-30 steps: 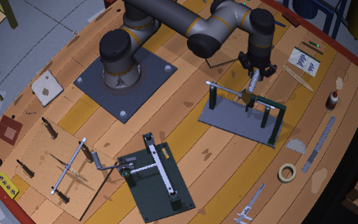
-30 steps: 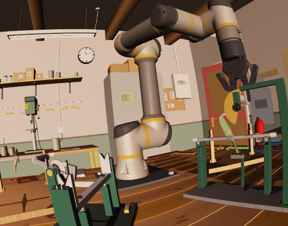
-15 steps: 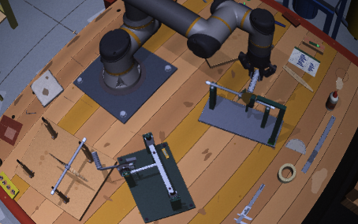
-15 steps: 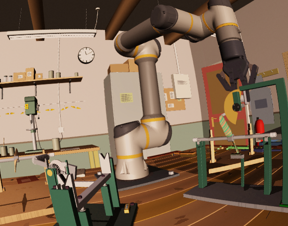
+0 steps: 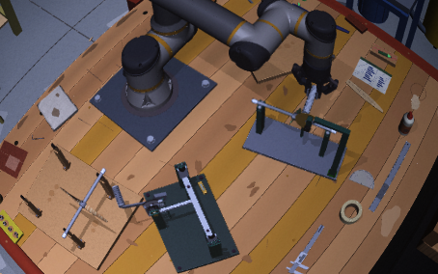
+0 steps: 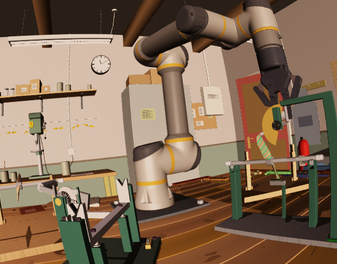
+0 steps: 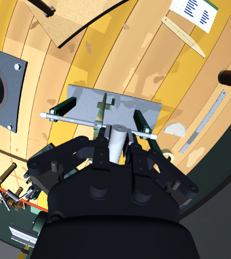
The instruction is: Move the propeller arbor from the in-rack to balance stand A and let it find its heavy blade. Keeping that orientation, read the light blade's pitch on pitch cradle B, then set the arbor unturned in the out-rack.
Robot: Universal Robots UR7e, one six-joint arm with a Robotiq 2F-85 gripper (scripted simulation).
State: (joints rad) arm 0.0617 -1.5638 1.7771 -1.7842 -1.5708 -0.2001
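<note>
A pale rod stands up between my fingers, its lower part hidden behind them. The arbor's grey shaft (image 5: 284, 114) (image 6: 274, 161) (image 7: 97, 123) lies level across the two green posts of the balance stand (image 5: 296, 143) (image 6: 279, 224), and the green-and-orange striped blade (image 6: 262, 147) (image 7: 100, 113) stands up from the hub, slightly tilted. A green gantry frame (image 6: 331, 159) rises at the stand's right end. My gripper (image 5: 312, 96) (image 6: 278, 99) (image 7: 117, 139) is above the hub, and I cannot tell whether it is open or shut on the pale rod.
The green pitch cradle (image 5: 190, 217) (image 6: 86, 216) stands toward the front of the bench. A board with rack posts (image 5: 79, 205) holds another shafted piece at the left. A glue bottle (image 5: 406, 121), steel ruler (image 5: 390, 176), protractor (image 5: 362, 178) and tape roll (image 5: 350, 211) lie right of the stand.
</note>
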